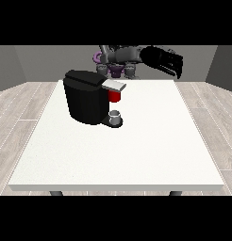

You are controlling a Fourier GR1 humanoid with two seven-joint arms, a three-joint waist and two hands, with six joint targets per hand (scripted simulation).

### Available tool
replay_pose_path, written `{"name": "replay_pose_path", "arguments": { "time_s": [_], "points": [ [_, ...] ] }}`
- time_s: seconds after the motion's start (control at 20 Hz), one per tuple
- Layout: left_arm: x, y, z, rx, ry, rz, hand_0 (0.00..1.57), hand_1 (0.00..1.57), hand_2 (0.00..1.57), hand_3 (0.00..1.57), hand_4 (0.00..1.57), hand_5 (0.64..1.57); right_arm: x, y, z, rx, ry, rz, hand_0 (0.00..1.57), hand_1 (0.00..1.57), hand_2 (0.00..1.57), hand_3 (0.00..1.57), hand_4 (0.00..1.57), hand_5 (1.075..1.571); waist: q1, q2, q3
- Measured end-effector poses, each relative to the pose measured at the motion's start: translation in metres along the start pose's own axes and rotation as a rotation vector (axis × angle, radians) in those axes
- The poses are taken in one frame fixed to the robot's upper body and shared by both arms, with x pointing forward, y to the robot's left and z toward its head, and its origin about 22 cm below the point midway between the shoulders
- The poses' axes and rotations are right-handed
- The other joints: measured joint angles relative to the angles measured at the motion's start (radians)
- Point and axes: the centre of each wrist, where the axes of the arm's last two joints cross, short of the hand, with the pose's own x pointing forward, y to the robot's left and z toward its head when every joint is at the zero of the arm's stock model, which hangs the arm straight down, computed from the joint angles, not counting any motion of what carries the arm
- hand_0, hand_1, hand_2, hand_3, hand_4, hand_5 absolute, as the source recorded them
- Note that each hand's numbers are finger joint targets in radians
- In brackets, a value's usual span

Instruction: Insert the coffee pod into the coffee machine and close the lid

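bare white table (pixel 136 155) fills the foreground. further back, a cup (pixel 116 117), small, grey and upright, sits on the base of the black machine (pixel 87 96), just below a red thing at the machine (pixel 115 96). the hand at the view's right (pixel 167 61) hangs raised, well apart, fingers relaxed and holding nothing. likely risk: a reach under the grey lid (pixel 114 85) could tip the cup or clip the lid.
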Motion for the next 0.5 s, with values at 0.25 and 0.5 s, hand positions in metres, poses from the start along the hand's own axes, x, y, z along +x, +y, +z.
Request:
{"name": "replay_pose_path", "arguments": {
  "time_s": [0.25,0.5],
  "points": [
    [-0.003,-0.003,0.007,0.023,0.030,0.009,0.00,0.00,0.00,0.00,0.27,1.571,-0.013,0.037,0.004,0.081,-0.080,-0.042,0.00,0.00,0.00,0.00,0.17,1.571,-0.039,-0.034,-0.0033],
    [-0.026,0.007,0.038,0.094,0.103,0.044,0.00,0.00,0.00,0.00,0.27,1.571,-0.032,0.081,0.023,0.182,-0.125,-0.101,0.00,0.00,0.00,0.00,0.26,1.571,-0.115,-0.106,-0.0043]
  ]
}}
